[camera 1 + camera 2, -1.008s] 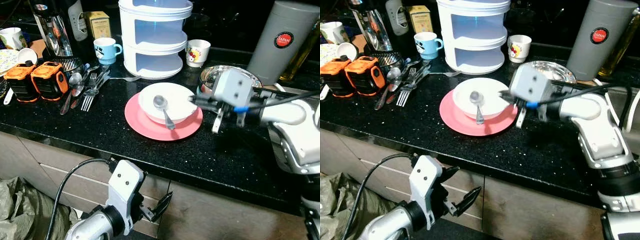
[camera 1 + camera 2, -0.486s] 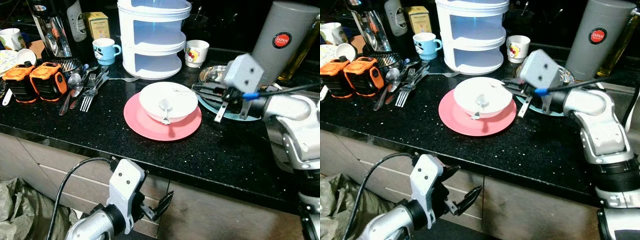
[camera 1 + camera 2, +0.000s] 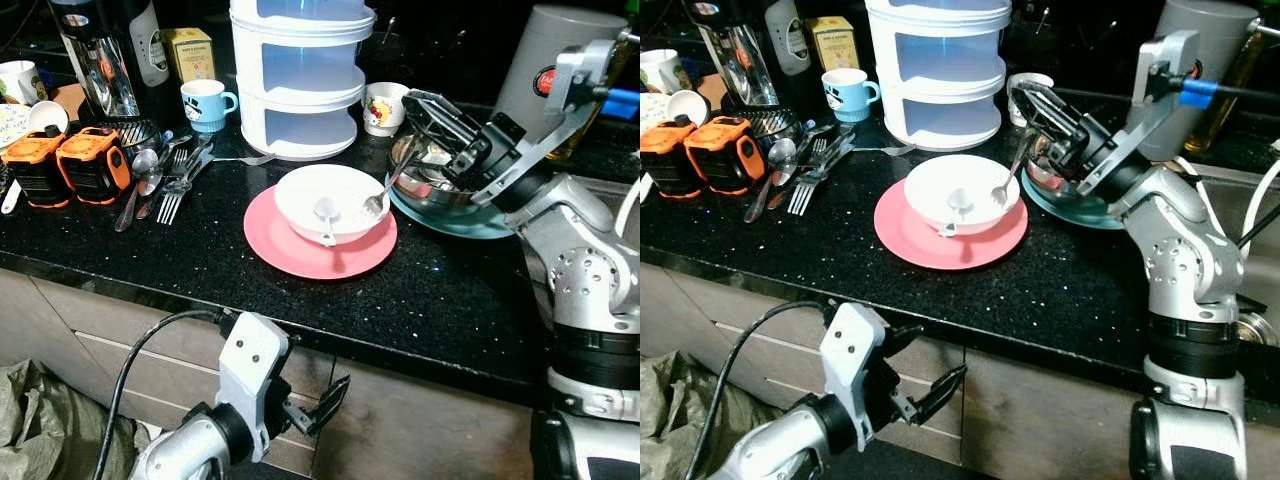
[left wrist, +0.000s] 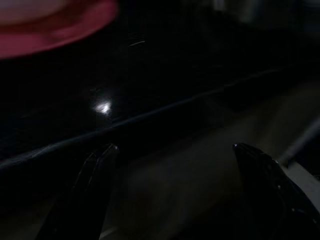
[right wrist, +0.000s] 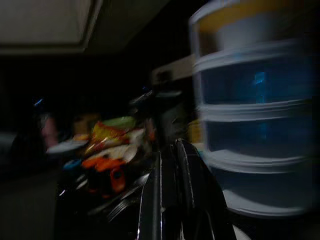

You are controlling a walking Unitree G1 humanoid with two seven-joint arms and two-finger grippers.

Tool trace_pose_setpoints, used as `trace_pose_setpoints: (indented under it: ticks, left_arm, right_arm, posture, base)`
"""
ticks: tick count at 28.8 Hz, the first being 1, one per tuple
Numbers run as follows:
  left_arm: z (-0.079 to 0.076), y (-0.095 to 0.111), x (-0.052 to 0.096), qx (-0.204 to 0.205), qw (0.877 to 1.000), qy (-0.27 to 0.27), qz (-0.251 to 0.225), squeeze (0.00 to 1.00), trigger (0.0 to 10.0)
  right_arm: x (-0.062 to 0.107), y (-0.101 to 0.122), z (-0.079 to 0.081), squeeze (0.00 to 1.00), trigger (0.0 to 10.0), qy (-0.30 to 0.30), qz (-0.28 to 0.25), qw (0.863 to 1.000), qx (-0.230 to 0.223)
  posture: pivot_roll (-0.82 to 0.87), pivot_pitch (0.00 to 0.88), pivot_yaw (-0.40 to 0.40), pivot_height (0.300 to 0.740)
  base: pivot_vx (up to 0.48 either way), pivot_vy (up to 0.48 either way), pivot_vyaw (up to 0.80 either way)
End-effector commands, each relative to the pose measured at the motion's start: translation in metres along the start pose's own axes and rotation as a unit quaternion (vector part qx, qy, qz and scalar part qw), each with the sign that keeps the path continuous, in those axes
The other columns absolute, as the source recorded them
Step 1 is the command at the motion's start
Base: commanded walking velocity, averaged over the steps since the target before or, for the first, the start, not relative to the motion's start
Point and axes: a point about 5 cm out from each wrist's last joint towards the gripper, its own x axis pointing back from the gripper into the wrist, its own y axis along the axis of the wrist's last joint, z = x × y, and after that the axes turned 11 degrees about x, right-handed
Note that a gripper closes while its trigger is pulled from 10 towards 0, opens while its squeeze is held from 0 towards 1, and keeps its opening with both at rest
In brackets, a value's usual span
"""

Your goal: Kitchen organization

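Observation:
A white bowl [image 3: 320, 190] sits on a pink plate [image 3: 300, 255] in the middle of the black counter, with one spoon [image 3: 325, 212] lying in it. A second spoon [image 3: 388, 185] leans with its scoop inside the bowl's right rim. Its handle rises to my right gripper [image 3: 425, 120], which is raised, tilted and shut on it. The right wrist view shows those fingers [image 5: 170, 200] pressed together. My left gripper [image 3: 318, 395] hangs open below the counter edge in front of the drawers.
A steel bowl [image 3: 440, 180] on a teal plate [image 3: 470, 228] lies under my right arm. Behind stand a white tiered container [image 3: 300, 70], two mugs [image 3: 205, 100] [image 3: 382, 105] and a grey flask [image 3: 545, 70]. Loose cutlery [image 3: 170, 175] and orange devices [image 3: 60, 160] lie at left.
My right gripper has lifted and tilted, fingers now pointing up and left. A second spoon now dips into the white bowl. The left arm is still.

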Motion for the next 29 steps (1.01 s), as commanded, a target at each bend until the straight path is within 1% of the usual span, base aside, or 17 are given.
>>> trace_pose_setpoints:
  ticks: [1,5,8,10,12,13,15,16,19,20,22,23,25,27,29]
  left_arm:
    - [-0.001,0.004,-0.002,0.000,1.000,-0.006,-0.006,0.00,10.0]
    - [-0.003,0.007,-0.001,0.000,1.000,-0.015,-0.009,0.00,10.0]
    - [-0.006,0.008,-0.001,-0.002,1.000,-0.018,-0.009,0.00,10.0]
    - [-0.006,0.008,-0.001,-0.002,1.000,-0.018,-0.009,0.00,10.0]
    - [-0.006,0.008,-0.002,-0.003,1.000,-0.017,-0.008,0.00,10.0]
    - [-0.005,0.008,-0.002,-0.004,1.000,-0.017,-0.008,0.00,10.0]
    - [-0.005,0.009,-0.003,-0.004,1.000,-0.018,-0.007,0.00,10.0]
    - [-0.005,0.010,-0.004,-0.004,1.000,-0.018,-0.008,0.00,10.0]
    - [-0.006,0.010,-0.006,-0.004,1.000,-0.021,-0.010,0.00,10.0]
    - [-0.006,0.010,-0.006,-0.004,1.000,-0.021,-0.010,0.00,10.0]
    - [-0.008,0.011,-0.008,-0.004,1.000,-0.024,-0.012,0.00,10.0]
    - [-0.008,0.011,-0.008,-0.004,1.000,-0.024,-0.012,0.00,10.0]
    - [-0.010,0.012,-0.008,-0.004,1.000,-0.025,-0.014,0.00,10.0]
    - [-0.011,0.013,-0.009,-0.002,1.000,-0.023,-0.019,0.00,10.0]
    - [-0.011,0.013,-0.009,-0.002,1.000,-0.022,-0.020,0.00,10.0]
  right_arm:
    - [0.000,0.010,-0.001,0.00,10.0,0.000,-0.017,1.000,0.001]
    - [-0.002,0.013,0.001,0.00,10.0,-0.004,-0.022,1.000,-0.012]
    - [-0.004,0.016,0.005,0.00,10.0,-0.008,-0.024,0.999,-0.033]
    - [-0.004,0.016,0.005,0.00,10.0,-0.008,-0.024,0.999,-0.033]
    - [-0.007,0.020,0.001,0.00,10.0,-0.033,-0.034,0.998,-0.037]
    - [-0.009,0.020,-0.002,0.00,10.0,-0.047,-0.032,0.998,-0.032]
    - [-0.011,0.015,-0.006,0.00,10.0,-0.071,-0.009,0.997,-0.001]
    - [-0.013,0.006,-0.006,0.00,10.0,-0.078,0.019,0.996,0.024]
    - [-0.019,-0.019,0.000,0.00,10.0,-0.067,0.087,0.991,0.075]
    - [-0.019,-0.019,0.000,0.00,10.0,-0.067,0.087,0.991,0.075]
    - [-0.022,-0.032,0.001,0.00,10.0,-0.067,0.113,0.987,0.092]
    - [-0.022,-0.032,0.001,0.00,10.0,-0.067,0.113,0.987,0.092]
    - [-0.025,-0.040,0.001,0.00,10.0,-0.070,0.123,0.985,0.095]
    - [-0.035,-0.050,-0.003,0.00,10.0,-0.083,0.135,0.982,0.105]
    - [-0.038,-0.053,-0.004,0.00,10.0,-0.086,0.138,0.981,0.108]
  posture:
    - [0.15,0.000,0.015,0.740]
    - [0.15,0.000,0.016,0.740]
    - [0.15,0.000,0.013,0.740]
    - [0.15,0.000,0.013,0.740]
    - [0.16,0.000,0.011,0.740]
    - [0.16,0.000,0.009,0.740]
    - [0.16,0.000,0.009,0.740]
    - [0.16,0.000,0.009,0.740]
    - [0.15,0.000,0.008,0.740]
    - [0.15,0.000,0.008,0.740]
    - [0.15,0.000,0.003,0.740]
    - [0.15,0.000,0.003,0.740]
    - [0.15,0.000,-0.006,0.740]
    - [0.15,0.000,-0.011,0.740]
    - [0.15,0.000,-0.011,0.740]
  base:
    - [0.000,0.000,-0.80]
    - [0.000,0.000,-0.80]
    - [0.000,0.000,-0.80]
    - [0.000,0.000,-0.80]
    - [0.000,0.000,-0.80]
    - [0.000,0.000,-0.80]
    - [0.000,0.000,-0.80]
    - [0.000,0.000,-0.80]
    - [0.000,0.000,-0.34]
    - [0.000,0.000,0.00]
    - [0.000,0.000,0.00]
    - [0.000,0.000,0.00]
    - [0.000,0.000,0.00]
    - [0.000,0.000,0.00]
    - [0.000,0.000,0.00]
